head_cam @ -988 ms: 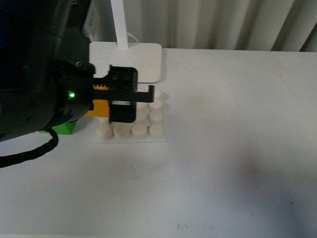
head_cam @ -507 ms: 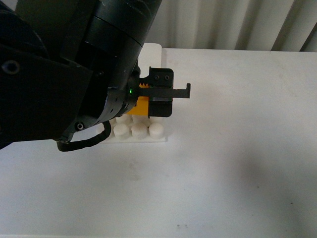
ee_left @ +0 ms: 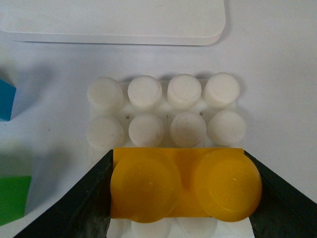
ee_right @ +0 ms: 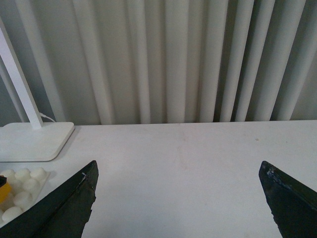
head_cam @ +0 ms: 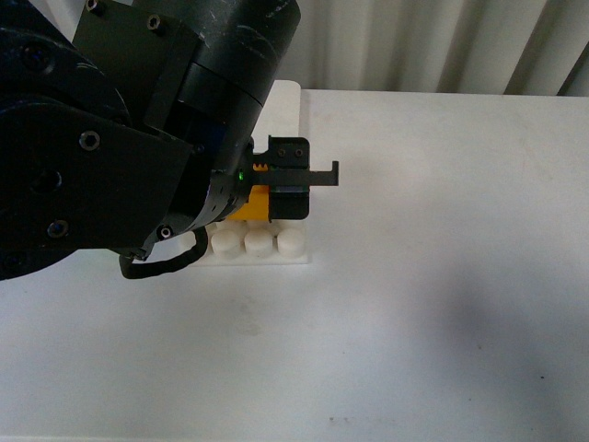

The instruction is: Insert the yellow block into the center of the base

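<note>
Yellow block (ee_left: 183,186) held by the left gripper (ee_left: 184,193), seen over the base (ee_left: 145,92).

- **Left tool.** The two dark fingers (ee_left: 94,198) are closed against the short ends of the brick, one at each end. Its two round studs face the wrist camera.
- **Position.** In the left wrist view the brick covers the third row of white studs counted from the lamp foot (ee_left: 114,22). Two full rows show beyond it, and parts of the last row show on its near side. In the front view the brick sits just behind the front row of studs, low against the plate, with the arm hiding the rows behind.
- **Right tool.** The right gripper (ee_right: 178,208) is spread wide and holds nothing. It hangs over bare table (ee_right: 188,163), well apart from the base.
- **Bystanders.** A blue brick (ee_left: 6,99) and a green brick (ee_left: 12,198) lie to one side of the plate, neither touching it.

Progress, as judged from these views: pick-up and carriage are done, and the brick is aligned over the middle of the plate's width. Whether it is already pressed onto the studs or hovers just above them cannot be told. What probably remains is the downward press, if not made, then release and withdrawal. Its place front to back looks slightly toward the near edge, though the close camera angle may exaggerate this.
</note>
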